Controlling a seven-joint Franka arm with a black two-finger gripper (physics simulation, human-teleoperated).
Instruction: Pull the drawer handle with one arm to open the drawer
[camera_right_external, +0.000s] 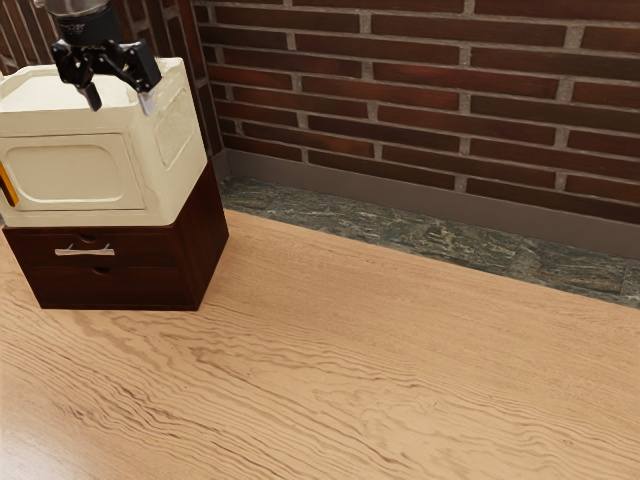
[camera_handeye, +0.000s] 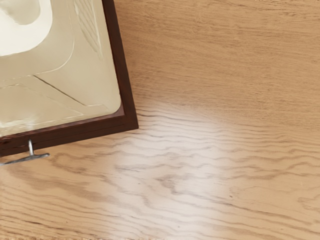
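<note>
My gripper (camera_right_external: 121, 100) stands open in the exterior view, high over the cream box, with its two fingertips apart and nothing between them. Below that box is a dark wooden cabinet (camera_right_external: 203, 250); its upper drawer (camera_right_external: 135, 253) looks shut, flush with the front. A thin silver handle (camera_right_external: 85, 251) crosses the upper drawer's face, well below the gripper and not touched by it. In the wrist view, the handle (camera_handeye: 33, 157) juts out from the front of the cabinet (camera_handeye: 131, 120), seen from above.
A cream box (camera_right_external: 75, 168) rests on top of the cabinet, with a yellow-orange piece (camera_right_external: 7, 187) at the exterior view's left edge. The wooden table (camera_right_external: 400, 360) spreads in front and to the exterior view's right. A brick wall (camera_right_external: 420, 90) rises behind.
</note>
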